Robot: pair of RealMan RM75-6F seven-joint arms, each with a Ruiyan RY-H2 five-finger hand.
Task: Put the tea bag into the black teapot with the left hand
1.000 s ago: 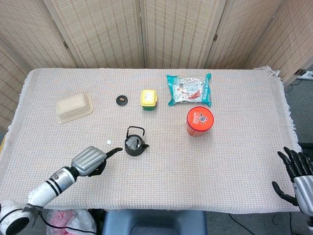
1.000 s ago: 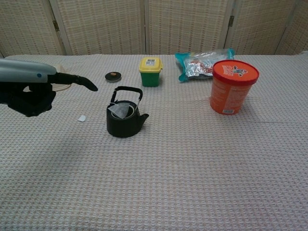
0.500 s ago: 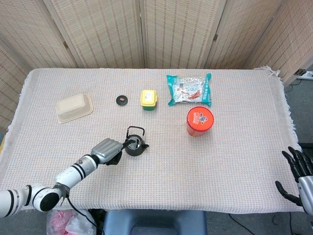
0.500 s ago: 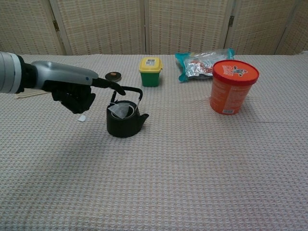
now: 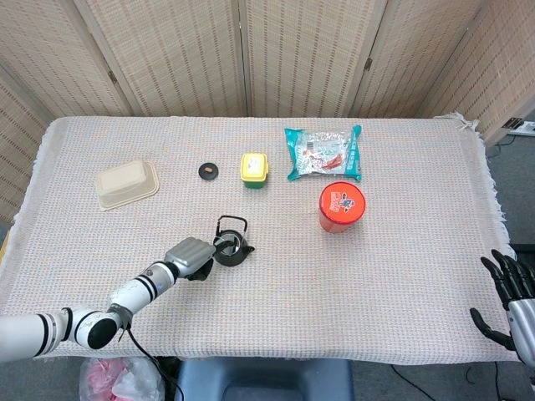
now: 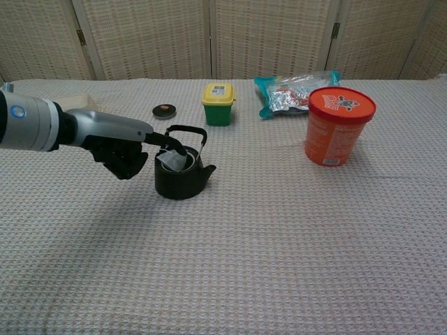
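Observation:
The black teapot (image 5: 231, 249) (image 6: 181, 174) stands upright near the table's middle left, handle raised. A whitish tea bag (image 6: 172, 161) (image 5: 226, 245) lies in its open mouth, partly sticking up. My left hand (image 5: 191, 256) (image 6: 126, 146) is right beside the pot on its left. One finger is stretched out, with its fingertip (image 6: 178, 148) over the pot's mouth at the tea bag, and the others are curled in. It holds nothing that I can see. My right hand (image 5: 506, 292) hangs off the table's front right corner with its fingers spread and nothing in them.
An orange tub (image 5: 342, 205) (image 6: 338, 125) stands to the right of the pot. Behind are a yellow-lidded green box (image 5: 255, 169), a teal snack bag (image 5: 323, 153), a small black lid (image 5: 208, 170) and a beige tray (image 5: 126, 183) at far left.
My left hand has travelled from the front left up to the teapot, its outstretched finger now reaching the tea bag. The small white tag on the cloth is now hidden behind the hand.

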